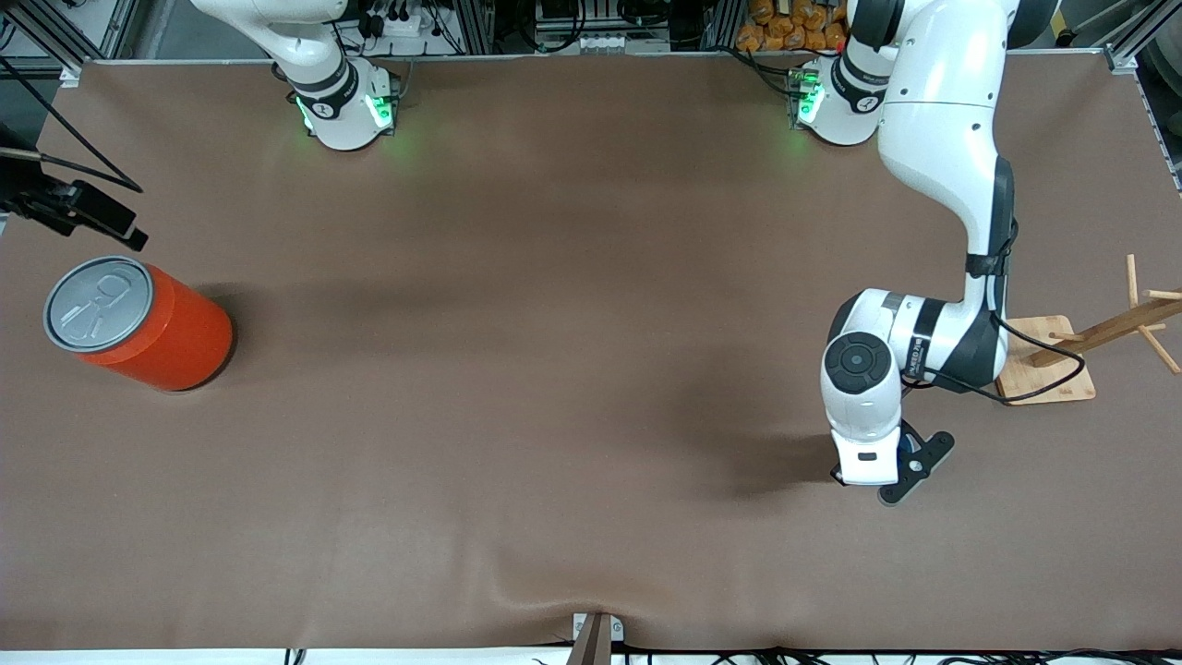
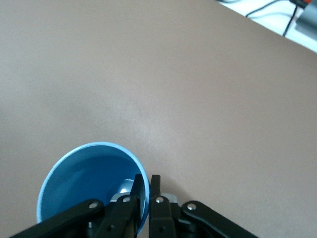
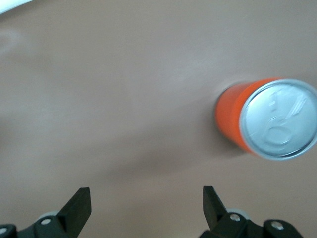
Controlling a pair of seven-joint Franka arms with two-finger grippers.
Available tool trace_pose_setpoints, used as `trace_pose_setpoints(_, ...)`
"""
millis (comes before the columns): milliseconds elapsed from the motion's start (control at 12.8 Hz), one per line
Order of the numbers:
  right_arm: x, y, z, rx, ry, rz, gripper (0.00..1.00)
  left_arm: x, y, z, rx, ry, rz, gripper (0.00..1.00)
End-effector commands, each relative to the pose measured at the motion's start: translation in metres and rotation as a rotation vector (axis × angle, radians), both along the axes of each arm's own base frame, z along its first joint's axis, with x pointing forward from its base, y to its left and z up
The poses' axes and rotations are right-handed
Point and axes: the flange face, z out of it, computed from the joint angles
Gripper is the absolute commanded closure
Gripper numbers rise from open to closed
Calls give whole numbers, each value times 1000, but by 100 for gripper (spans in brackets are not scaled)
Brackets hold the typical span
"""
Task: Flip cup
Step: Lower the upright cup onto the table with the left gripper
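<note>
Down at the left arm's end of the table [image 1: 554, 369], toward the edge nearest the front camera, the left gripper [image 2: 143, 196] is clamped on the rim of the cup [image 2: 89, 178]. From the left wrist camera the cup shows as a light-blue tumbler with a darker blue inside, its mouth facing that camera; one finger [image 2: 133, 191] reaches inside the cup, and the other finger [image 2: 155, 193] sits outside the wall, so the rim is pinched between them. In the front view the left arm's white wrist covers the cup, and only a sliver of blue shows beside the black camera bracket, so I cannot tell from there whether the cup rests on the brown surface or hangs just above it.

A wooden rack [image 1: 1099, 337] on a small square board stands near the table edge at the left arm's end, farther from the front camera than the left gripper and partly covered by the arm's elbow.

The right gripper [image 3: 146, 208] waits with its fingers wide apart and nothing between them, up over the right arm's end of the table. Its wrist camera looks down on the orange can [image 1: 138, 323], which stands upright near that end's edge with its grey pull-tab lid on top, well apart from the cup.
</note>
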Motion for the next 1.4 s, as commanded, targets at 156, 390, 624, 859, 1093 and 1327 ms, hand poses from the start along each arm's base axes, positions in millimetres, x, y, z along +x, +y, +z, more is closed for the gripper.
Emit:
trace_pose_setpoints(156, 6, -5, 39, 20, -21, 20, 0, 1, 1, 10, -6, -38, 19, 0)
trace_pose_setpoints(390, 3, 0, 39, -65, -2, 42, 0, 4, 2, 29, -14, -59, 16, 0)
trace_pose_setpoints(624, 3, 22, 39, -154, 1, 92, 0, 0, 7, 88, -9, -50, -9, 0)
trace_pose_setpoints(859, 1, 23, 37, -157, 20, 136, 0, -9, 34, 132, -36, 105, -161, 0)
trace_pose_setpoints(1093, 0, 25, 43, -152, 8, 148, 0, -41, 90, 174, -72, 290, -338, 0)
trace_pose_setpoints(1327, 1, 24, 43, -152, 8, 163, 0, -89, 132, 201, -113, 346, -474, 0)
